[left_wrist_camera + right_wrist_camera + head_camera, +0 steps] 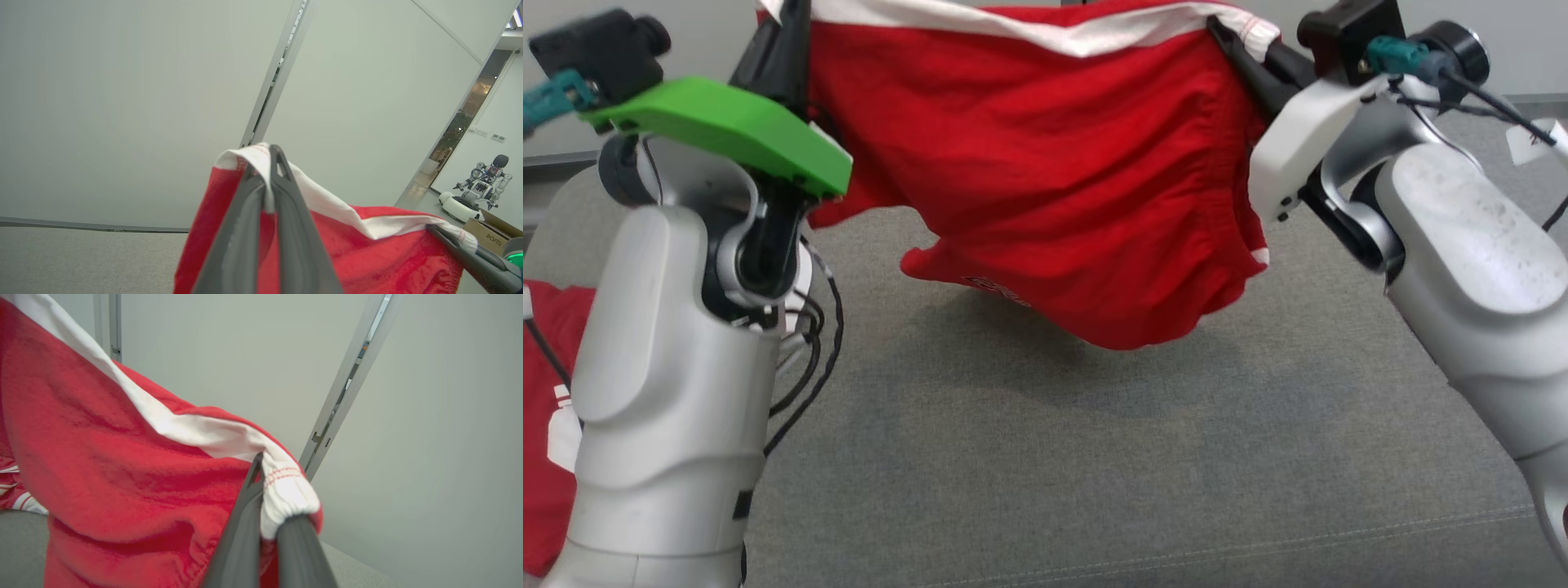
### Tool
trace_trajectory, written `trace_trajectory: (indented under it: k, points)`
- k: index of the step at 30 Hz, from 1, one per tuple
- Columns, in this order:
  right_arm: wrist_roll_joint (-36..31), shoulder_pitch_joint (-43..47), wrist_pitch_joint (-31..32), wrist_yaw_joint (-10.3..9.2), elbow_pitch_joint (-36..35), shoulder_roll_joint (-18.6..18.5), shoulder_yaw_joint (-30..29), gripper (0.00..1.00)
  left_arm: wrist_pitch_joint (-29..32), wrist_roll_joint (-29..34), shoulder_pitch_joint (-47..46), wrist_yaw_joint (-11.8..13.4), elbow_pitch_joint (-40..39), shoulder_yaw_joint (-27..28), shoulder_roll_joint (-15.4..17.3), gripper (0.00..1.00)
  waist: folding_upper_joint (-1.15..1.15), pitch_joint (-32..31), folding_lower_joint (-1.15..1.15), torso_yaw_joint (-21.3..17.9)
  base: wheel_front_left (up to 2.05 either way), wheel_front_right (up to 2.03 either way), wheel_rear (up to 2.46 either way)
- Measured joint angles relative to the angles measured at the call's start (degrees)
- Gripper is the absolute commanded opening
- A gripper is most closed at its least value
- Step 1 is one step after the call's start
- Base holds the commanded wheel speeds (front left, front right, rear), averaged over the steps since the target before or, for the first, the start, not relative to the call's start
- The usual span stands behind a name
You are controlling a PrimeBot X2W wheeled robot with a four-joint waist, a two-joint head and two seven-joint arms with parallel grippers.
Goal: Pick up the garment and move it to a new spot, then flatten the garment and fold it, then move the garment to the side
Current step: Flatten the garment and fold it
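- Two grippers held the garment [1045,163] up in the air between them, above the grey cloth surface [1094,474].
- The left gripper [788,33] was clenched on one upper corner of the garment. In the left wrist view the white band was folded over and pinched tight between its two dark fingers [294,228].
- The right gripper [1229,41] was clamped in the same way on the opposite upper corner. In the right wrist view the gathered white edge, with its red stitching, bunched around one finger.
- The garment was red with a white band along its top edge. It was stretched from one gripper to the other and sagged in the middle.
- Its lower edge hung in loose folds over the surface and cast a shadow there. The head view showed a gap between cloth and surface.
- A small print sat near the lower edge, too blurred to read.
- A second red cloth [547,392] with white marks lay on the surface at the lower left of the head view, partly behind the left forearm.
- A green cover [727,131] sat on the left wrist.
- A pale wall [102,102] stood behind the scene. Far off in the left wrist view, another robot [482,183] stood on the floor near a cardboard box [494,232].
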Motion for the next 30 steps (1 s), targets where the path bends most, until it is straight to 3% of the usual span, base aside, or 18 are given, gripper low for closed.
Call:
trace_trajectory:
  k: [7, 11, 16, 20, 24, 30]
  points:
    - [0.86, -13.95, -1.46, 0.0, 10.96, -0.26, 2.96, 0.0, -4.19, 1.82, -13.53, -0.29, 10.02, 0.16, -1.45, 0.0, 0.0, 3.93, 0.0, 0.96, 0.0, 0.0, 0.0]
    - [-4.03, -22.65, -8.11, 0.0, 18.58, 0.57, 0.77, 0.0, -12.41, 3.12, -20.86, -1.33, 15.12, 0.44, -3.22, 0.0, 0.0, 7.12, 0.0, 2.06, 0.0, 0.0, 0.0]
    - [-11.29, -28.33, -16.26, 0.01, 26.68, 2.33, -3.15, 0.0, -20.42, 3.53, -25.72, -4.77, 19.61, -0.23, -4.26, 0.0, 0.0, 11.42, 0.0, 3.61, 0.0, 0.0, 0.0]
    - [-15.39, -28.37, -18.38, 0.01, 31.34, 2.56, -7.16, 0.0, -22.46, 3.23, -24.48, -7.37, 20.59, -2.35, -5.21, 0.0, 0.0, 14.69, 0.01, 4.88, 0.0, 0.0, 0.0]
    - [-16.16, -23.21, -18.81, 0.01, 33.61, 4.58, -7.13, 0.0, -23.15, 2.97, -16.92, -8.7, 19.35, -4.46, -5.24, 0.0, 0.0, 17.61, 0.01, 5.8, 0.0, 0.0, 0.0]
    - [-10.34, -13.68, -18.86, 0.01, 27.66, 5.81, -4.25, 0.0, -23.32, 3.38, -3.94, -9.21, 12.21, -0.63, -5.37, 0.0, 0.0, 20.29, 0.01, 5.96, 0.0, 0.0, 0.0]
